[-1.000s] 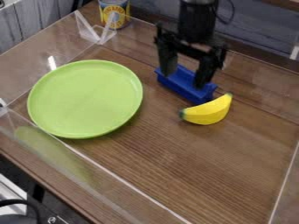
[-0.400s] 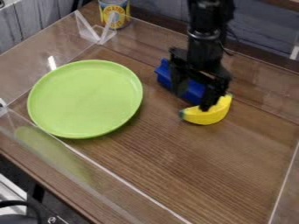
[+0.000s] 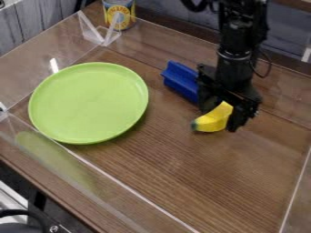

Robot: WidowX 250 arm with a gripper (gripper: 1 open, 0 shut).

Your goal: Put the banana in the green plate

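- A brown wood-grain desk (image 3: 183, 182) fills the foreground, its near part bare and ringed by a low clear plastic wall (image 3: 73, 168) that catches the light.
- The green plate (image 3: 87, 101), round and flat with a shallow rim, lies on the left half of the desk; nothing rests in it.
- The banana (image 3: 215, 118), small, yellow and curved, lies on the desk to the right of the green plate, well apart from its rim and outside it.
- The tool (image 3: 228, 114), black and pointing straight down from a dark arm (image 3: 238, 36), stands over the banana with its jaws spread wide; one finger shows on the left of the fruit and one on the right, so the banana sits between them. Whether the fingers touch the fruit cannot be told from this view.
- A blue block (image 3: 181, 78) lies just behind and to the left of the banana, between the tool and the green plate, partly hidden by the tool.
- At the far edge, beyond the clear wall, stands a yellow can (image 3: 118, 14) with a printed label.
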